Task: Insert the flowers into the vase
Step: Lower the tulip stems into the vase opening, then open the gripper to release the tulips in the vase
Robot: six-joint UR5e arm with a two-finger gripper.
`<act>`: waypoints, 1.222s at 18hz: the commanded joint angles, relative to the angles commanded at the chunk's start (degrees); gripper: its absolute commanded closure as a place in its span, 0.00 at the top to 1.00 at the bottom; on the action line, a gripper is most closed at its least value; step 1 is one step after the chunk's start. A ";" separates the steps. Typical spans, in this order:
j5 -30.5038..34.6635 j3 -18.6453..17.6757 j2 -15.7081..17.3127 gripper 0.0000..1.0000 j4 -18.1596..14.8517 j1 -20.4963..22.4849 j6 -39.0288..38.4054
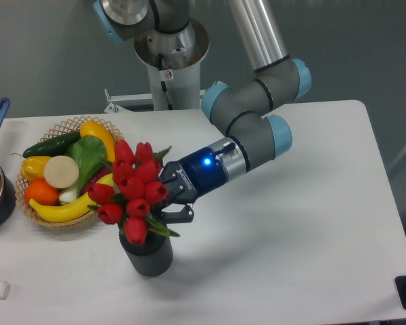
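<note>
You are holding the flowers (132, 191) from the side, with the gripper (164, 200) reaching in from the right at the level of the leaves under the blooms, so that the stem end is left free to go down into the vase (149, 254) while the arm stays clear of its mouth. The fingers look pinched on the bunch just below the buds, though the blooms and leaves cover most of the contact, so you can only judge the hold by how the dark fingers close in behind the foliage. The bunch sits left of centre, a little below the middle of the frame, directly over the vase and tilted slightly to the left; its stems are out of sight, which suggests that they are already down inside the mouth, and the lowest bud hangs right at the rim. You can read the flowers as a tight cluster of red tulip buds with a few green leaves poking out at the right and at the bottom. The vase below them is a small dark grey ribbed cylinder standing upright on the white table (291, 223), near its front edge. Just to the upper left stands the wicker basket (37, 210) of fruit and vegetables, close to the blooms but apart from them.
</note>
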 joint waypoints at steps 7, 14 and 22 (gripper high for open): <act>0.44 -0.79 -1.49 0.34 0.00 0.17 0.09; 0.44 -0.97 -2.73 0.34 0.09 0.18 1.85; 2.81 -2.20 -3.08 0.49 0.09 0.88 1.93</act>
